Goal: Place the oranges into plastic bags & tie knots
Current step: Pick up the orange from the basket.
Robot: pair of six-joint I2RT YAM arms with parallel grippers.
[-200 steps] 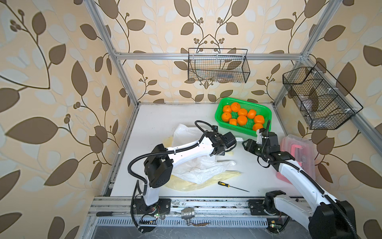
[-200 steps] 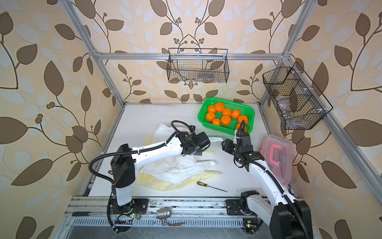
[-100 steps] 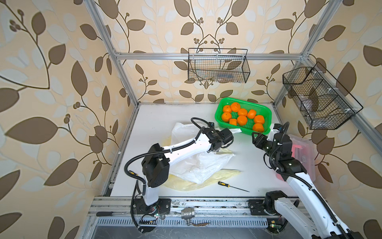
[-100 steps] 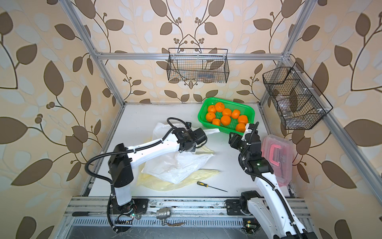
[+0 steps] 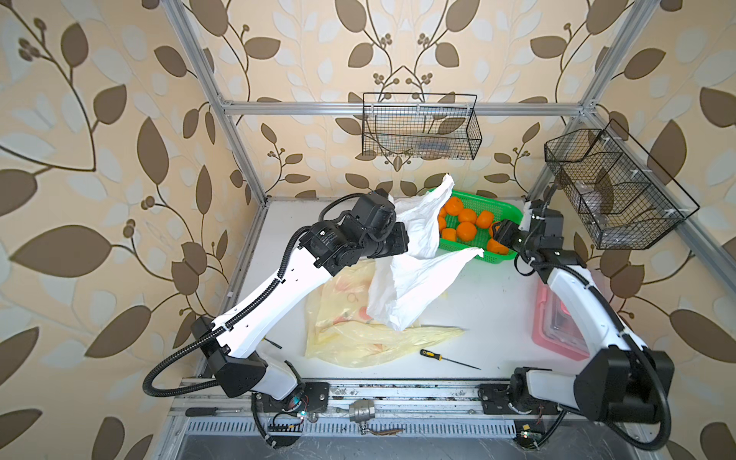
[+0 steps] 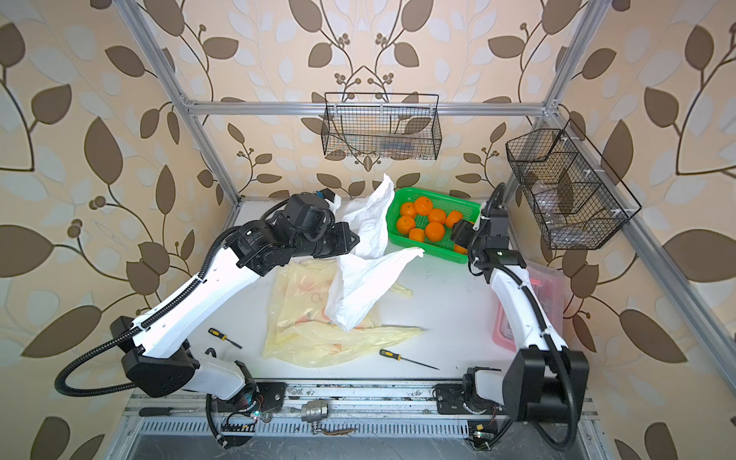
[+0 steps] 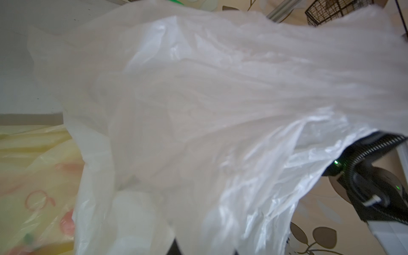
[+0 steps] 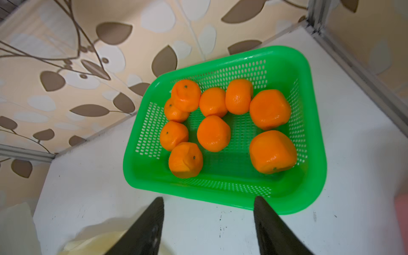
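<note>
left tool (image 6: 352,241) just clamped the white bag (image 5: 410,286) and hoisted it off the counter (image 5: 498,302), right tool (image 8: 208,198) swung over empty, jaws apart, to the oranges (image 8: 213,133), all sitting in the green basket (image 8: 313,176), so loading looks next.

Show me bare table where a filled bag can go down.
Best: the bare table between the white bag, basket and pink box. Crowded: the middle, covered by yellow bags, with a screwdriver in front.
</note>
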